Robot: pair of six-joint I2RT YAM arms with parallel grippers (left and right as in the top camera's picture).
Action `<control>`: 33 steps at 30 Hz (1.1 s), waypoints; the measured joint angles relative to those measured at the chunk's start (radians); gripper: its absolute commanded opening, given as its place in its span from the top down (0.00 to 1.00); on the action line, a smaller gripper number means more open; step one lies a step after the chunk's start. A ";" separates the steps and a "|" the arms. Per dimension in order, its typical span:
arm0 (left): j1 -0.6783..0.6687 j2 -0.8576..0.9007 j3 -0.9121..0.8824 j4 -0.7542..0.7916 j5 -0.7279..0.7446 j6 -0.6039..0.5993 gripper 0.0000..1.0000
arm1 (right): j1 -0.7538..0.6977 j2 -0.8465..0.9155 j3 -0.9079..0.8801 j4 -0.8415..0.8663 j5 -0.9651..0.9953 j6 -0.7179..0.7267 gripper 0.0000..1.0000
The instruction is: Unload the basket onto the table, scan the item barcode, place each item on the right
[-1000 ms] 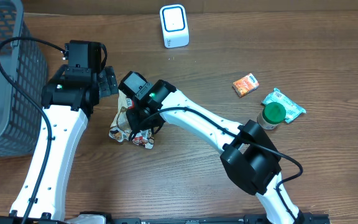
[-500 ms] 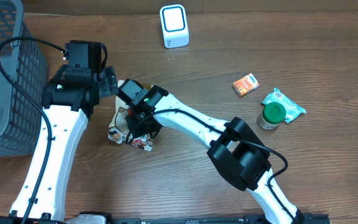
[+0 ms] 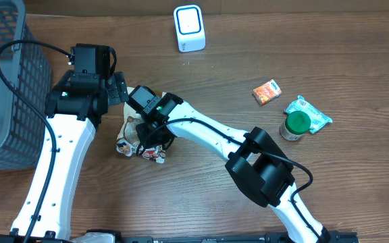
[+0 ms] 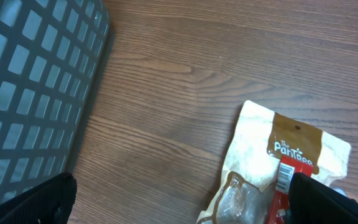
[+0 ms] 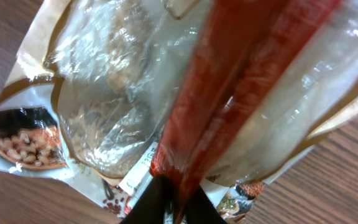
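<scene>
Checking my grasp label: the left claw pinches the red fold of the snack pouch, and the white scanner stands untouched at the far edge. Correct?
No: the right claw pinches the red fold of the snack pouch, as the right wrist view shows. The white scanner does stand untouched at the far edge.

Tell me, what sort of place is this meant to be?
Probably a mock shop checkout on a wooden table: a white scanner stands at the far edge, packaged goods such as a snack pouch and an orange box lie about, and a grey basket sits at the left.
</scene>
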 measured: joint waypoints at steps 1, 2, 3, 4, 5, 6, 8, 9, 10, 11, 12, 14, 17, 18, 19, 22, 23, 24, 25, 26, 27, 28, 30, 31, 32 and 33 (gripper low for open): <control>0.000 0.000 0.000 0.000 0.000 0.000 0.00 | 0.000 0.000 0.000 0.000 -0.001 -0.001 0.94; 0.000 0.000 0.000 0.000 0.000 0.000 0.00 | 0.000 0.000 0.000 0.000 0.000 -0.003 0.94; 0.000 0.000 0.000 0.000 0.000 0.000 0.01 | 0.000 0.000 0.000 -0.001 0.000 -0.003 0.94; 0.000 0.000 0.000 0.000 0.000 0.000 0.00 | 0.000 0.000 0.000 -0.001 -0.001 -0.003 0.96; 0.000 0.000 0.000 0.000 0.001 0.000 0.00 | 0.000 0.000 0.000 -0.001 -0.001 -0.003 0.96; 0.000 0.000 0.000 0.001 0.001 0.000 0.00 | 0.000 0.000 0.000 0.000 -0.001 -0.003 0.96; 0.000 0.000 0.000 0.001 0.001 0.000 0.00 | 0.000 0.000 0.000 0.002 -0.002 -0.003 0.96; 0.000 0.000 0.000 0.001 0.001 0.000 0.00 | 0.000 0.000 0.000 0.003 -0.003 -0.003 0.96; 0.000 0.000 0.000 0.001 0.001 0.000 0.00 | 0.000 0.000 0.000 0.002 -0.003 -0.003 0.95; 0.000 0.000 0.000 0.001 0.000 0.000 0.00 | 0.000 0.000 0.000 0.001 -0.003 -0.003 0.85; 0.000 0.000 0.000 0.001 0.000 0.000 0.00 | 0.000 0.000 0.000 0.000 -0.003 -0.004 0.82; 0.000 0.000 0.000 0.000 0.000 0.000 0.00 | 0.000 0.000 0.000 -0.010 0.000 -0.002 0.96; 0.000 0.000 0.000 0.000 0.001 0.000 0.00 | 0.000 0.000 0.000 -0.020 -0.003 -0.003 0.96; 0.000 0.000 0.000 0.000 0.002 0.000 0.00 | 0.000 0.000 0.000 -0.025 -0.003 -0.004 0.96; 0.000 0.000 0.000 0.000 0.001 0.000 0.00 | 0.000 0.000 0.001 -0.029 -0.004 -0.004 0.96; 0.000 0.000 0.000 0.000 0.005 0.000 0.00 | -0.003 -0.003 0.002 -0.048 -0.005 -0.005 0.96; 0.000 0.000 0.000 0.000 0.007 0.000 0.00 | -0.005 -0.005 0.002 -0.058 -0.005 -0.009 0.96; -0.002 0.000 0.000 0.000 0.010 0.000 0.00 | -0.008 -0.010 0.002 -0.075 -0.008 -0.021 0.96; -0.002 0.000 0.000 0.000 0.012 0.000 0.00 | -0.012 -0.014 0.002 -0.087 -0.013 -0.036 0.96; -0.002 0.000 0.000 0.000 0.013 0.000 0.00 | -0.018 -0.019 0.002 -0.102 -0.022 -0.057 0.96; -0.002 0.000 0.000 0.000 0.015 0.000 0.00 | -0.028 -0.029 0.000 -0.123 -0.040 -0.091 0.96; -0.002 0.000 0.000 0.001 0.016 0.000 0.00 | -0.038 -0.040 0.000 -0.141 -0.053 -0.119 0.96; -0.002 0.000 0.000 0.000 0.017 0.000 0.00 | -0.064 -0.075 -0.001 -0.192 -0.087 -0.200 0.96; -0.002 0.000 0.000 0.001 0.017 0.000 0.00 | -0.078 -0.099 -0.001 -0.223 -0.100 -0.249 0.96; -0.002 0.000 0.000 0.001 0.018 0.000 0.00 | -0.087 -0.117 -0.001 -0.254 -0.108 -0.288 0.96; -0.002 0.000 0.000 0.001 0.018 0.000 0.00 | -0.098 -0.138 -0.001 -0.293 -0.114 -0.329 0.96</control>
